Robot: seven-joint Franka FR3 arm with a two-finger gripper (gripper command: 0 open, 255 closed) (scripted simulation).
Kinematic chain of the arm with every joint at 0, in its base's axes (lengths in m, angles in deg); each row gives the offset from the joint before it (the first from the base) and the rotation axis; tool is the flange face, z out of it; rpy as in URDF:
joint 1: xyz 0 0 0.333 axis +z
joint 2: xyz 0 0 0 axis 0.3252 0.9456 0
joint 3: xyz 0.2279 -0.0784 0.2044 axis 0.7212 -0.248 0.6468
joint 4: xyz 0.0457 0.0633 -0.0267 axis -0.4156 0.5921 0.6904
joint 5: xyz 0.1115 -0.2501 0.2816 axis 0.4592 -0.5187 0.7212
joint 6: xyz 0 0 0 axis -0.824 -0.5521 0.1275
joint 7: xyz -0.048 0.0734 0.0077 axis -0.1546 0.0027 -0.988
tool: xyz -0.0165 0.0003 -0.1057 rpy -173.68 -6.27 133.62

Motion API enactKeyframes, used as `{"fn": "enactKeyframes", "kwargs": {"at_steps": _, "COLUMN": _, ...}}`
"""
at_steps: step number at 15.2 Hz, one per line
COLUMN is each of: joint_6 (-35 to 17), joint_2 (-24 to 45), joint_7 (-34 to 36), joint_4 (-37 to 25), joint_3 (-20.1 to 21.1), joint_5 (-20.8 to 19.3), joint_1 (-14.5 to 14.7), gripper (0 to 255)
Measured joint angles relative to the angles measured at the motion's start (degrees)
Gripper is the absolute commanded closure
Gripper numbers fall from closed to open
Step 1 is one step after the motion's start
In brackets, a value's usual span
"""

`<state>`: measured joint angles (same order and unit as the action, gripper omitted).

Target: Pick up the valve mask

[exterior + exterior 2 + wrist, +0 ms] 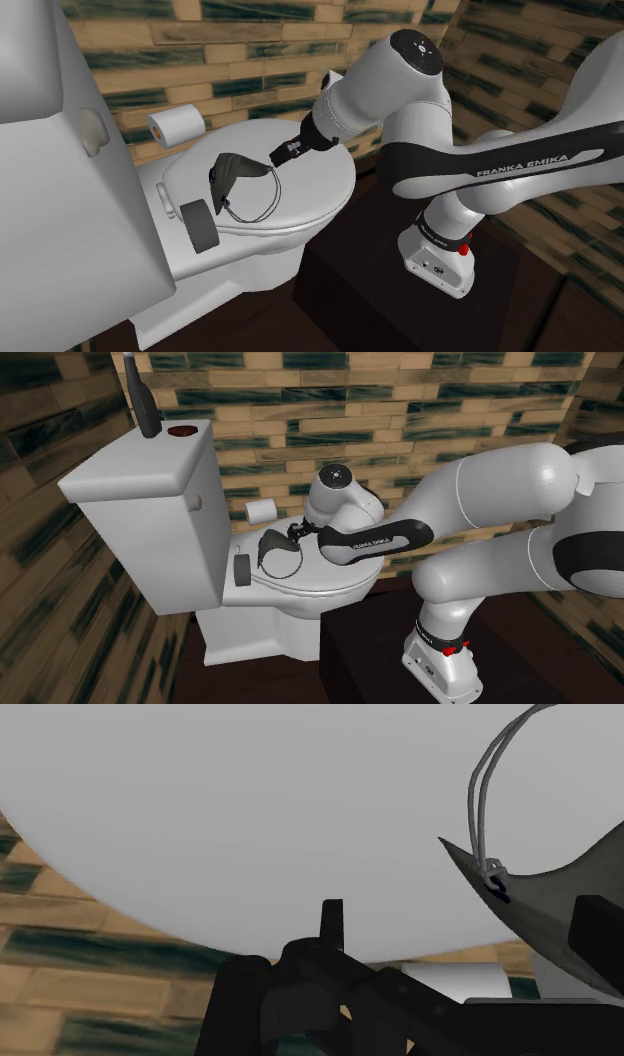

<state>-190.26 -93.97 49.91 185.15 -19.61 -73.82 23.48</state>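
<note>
Wrist view: the gripper (465, 916), fingers apart, hangs just over the toilet lid (250, 804) so a corner of the valve mask (525, 904) lies between them.

The mask (232, 172) looked like dark, matt cloth, faintly mottled, with thin smooth grey cords (473, 794). The lid (310, 180) and tank (150, 522) were white and smooth with a soft sheen; ceramic or plastic could not be told. The roll (178, 125) looked like plain white paper. The wall (250, 50) was rough tan brick with mottled dark green courses. The arm (500, 170) had a glossy white shell; the gripper (280, 156) was matt black. The floor (250, 320) showed dark wood planks.
</note>
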Motion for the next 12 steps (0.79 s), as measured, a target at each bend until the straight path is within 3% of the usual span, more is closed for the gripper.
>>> {"fn": "enactKeyframes", "kwargs": {"at_steps": 3, "joint_6": -5.6, "joint_2": 3.2, "joint_7": 5.1, "joint_4": -1.0, "joint_3": 7.2, "joint_5": -0.9, "joint_1": -4.4, "gripper": 0}}
{"fn": "enactKeyframes", "kwargs": {"at_steps": 10, "joint_6": -12.7, "joint_2": 7.0, "joint_7": 8.7, "joint_4": 0.7, "joint_3": 14.3, "joint_5": -1.9, "joint_1": -9.7, "gripper": 0}}
{"fn": "enactKeyframes", "kwargs": {"at_steps": 11, "joint_6": -13.1, "joint_2": 7.2, "joint_7": 9.0, "joint_4": 0.7, "joint_3": 14.7, "joint_5": -1.9, "joint_1": -10.1, "gripper": 255}}
{"fn": "enactKeyframes", "kwargs": {"at_steps": 12, "joint_6": -13.3, "joint_2": 7.4, "joint_7": 9.1, "joint_4": 0.7, "joint_3": 15.0, "joint_5": -2.0, "joint_1": -10.3, "gripper": 255}}
